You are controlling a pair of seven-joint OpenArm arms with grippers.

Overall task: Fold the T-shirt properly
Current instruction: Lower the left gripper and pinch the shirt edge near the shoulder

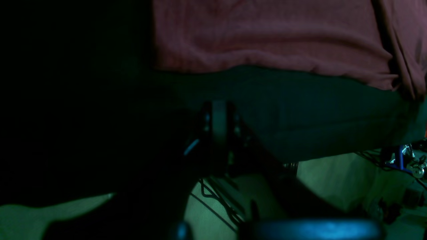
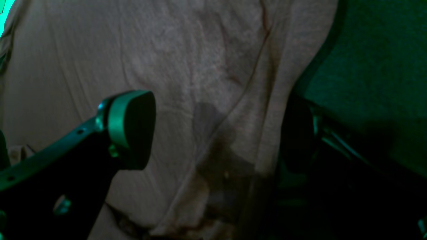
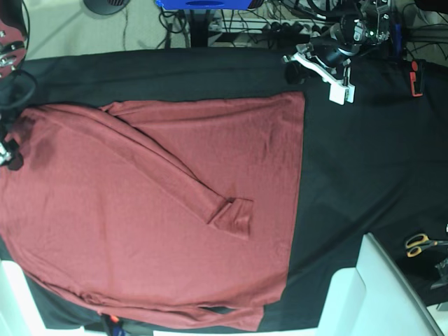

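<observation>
Maroon T-shirt (image 2: 200, 83) between (seemingly) right fingers (image 2: 133, 130)

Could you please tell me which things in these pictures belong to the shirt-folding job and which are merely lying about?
Part of the job: T-shirt, right gripper, left gripper.
Lying about: scissors, cables, black table cover.

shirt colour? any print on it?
The T-shirt is plain brick red, no print visible; the base view shows it best.
</observation>
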